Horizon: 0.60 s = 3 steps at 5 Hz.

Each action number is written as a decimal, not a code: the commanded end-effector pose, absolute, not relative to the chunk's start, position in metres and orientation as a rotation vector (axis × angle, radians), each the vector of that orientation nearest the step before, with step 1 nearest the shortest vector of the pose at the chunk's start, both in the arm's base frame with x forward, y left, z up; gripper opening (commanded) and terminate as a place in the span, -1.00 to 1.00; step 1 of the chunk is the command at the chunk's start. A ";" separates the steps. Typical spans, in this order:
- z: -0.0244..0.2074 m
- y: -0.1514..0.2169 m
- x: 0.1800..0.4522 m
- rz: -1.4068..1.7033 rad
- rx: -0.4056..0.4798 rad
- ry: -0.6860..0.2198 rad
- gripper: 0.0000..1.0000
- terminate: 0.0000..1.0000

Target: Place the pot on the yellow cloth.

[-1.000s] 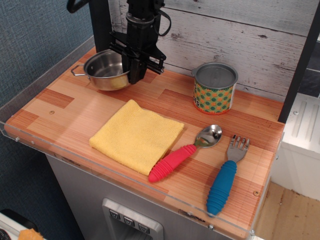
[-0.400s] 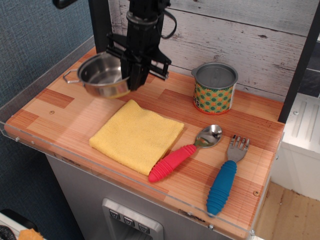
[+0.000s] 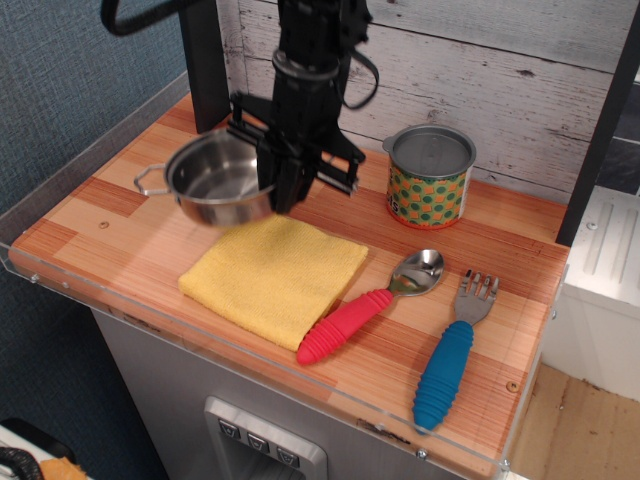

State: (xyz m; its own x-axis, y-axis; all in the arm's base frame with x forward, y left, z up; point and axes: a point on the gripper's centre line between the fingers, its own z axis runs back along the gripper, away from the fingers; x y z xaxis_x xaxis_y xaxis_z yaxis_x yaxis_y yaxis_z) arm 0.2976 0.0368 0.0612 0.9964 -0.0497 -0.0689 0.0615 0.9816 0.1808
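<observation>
My hand [image 3: 285, 195] is clamped on the right rim of the pot [image 3: 218, 180], fingers pinched close together with only the rim wall between them; nothing else in the grip. Hand points straight down from the black arm above.

The pot is off the tabletop [image 3: 110, 215], hanging in my grip above the back-left edge of the yellow cloth [image 3: 273, 276]. It overlaps the cloth's rear corner in view but isn't resting on it. It looks slightly tilted, with the open top showing toward the camera. Inside: empty, just shiny steel with reflections. One wire loop handle sticks out on the left side; the opposite handle is hidden behind my hand.

The pot is small, shallow, round, polished stainless, wider than it is tall.

The yellow cloth lies flat on the tabletop, a folded square, one corner toward the front edge, soft terry-like surface.

The tin can [image 3: 430, 176] stands upright at the back right, green-and-orange dotted label, well apart from the pot; top looks like a flat grey lid, contents can't tell.

The spoon [image 3: 372, 304] with the red handle lies just beside the cloth's right edge, handle end touching or nearly touching it. The fork [image 3: 452, 352] with the blue handle is to the right of the spoon, apart from it.
</observation>
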 end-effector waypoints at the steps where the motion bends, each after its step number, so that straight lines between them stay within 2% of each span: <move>1: 0.072 0.015 0.286 -0.070 0.179 0.008 -1.00 -1.00; 3: 0.060 0.002 0.284 -0.088 0.164 0.018 -1.00 -1.00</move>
State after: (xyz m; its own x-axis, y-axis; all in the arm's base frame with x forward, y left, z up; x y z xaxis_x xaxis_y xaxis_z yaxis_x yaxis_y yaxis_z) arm 0.2806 0.0074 0.0459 0.9948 -0.0766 -0.0679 0.0864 0.9839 0.1565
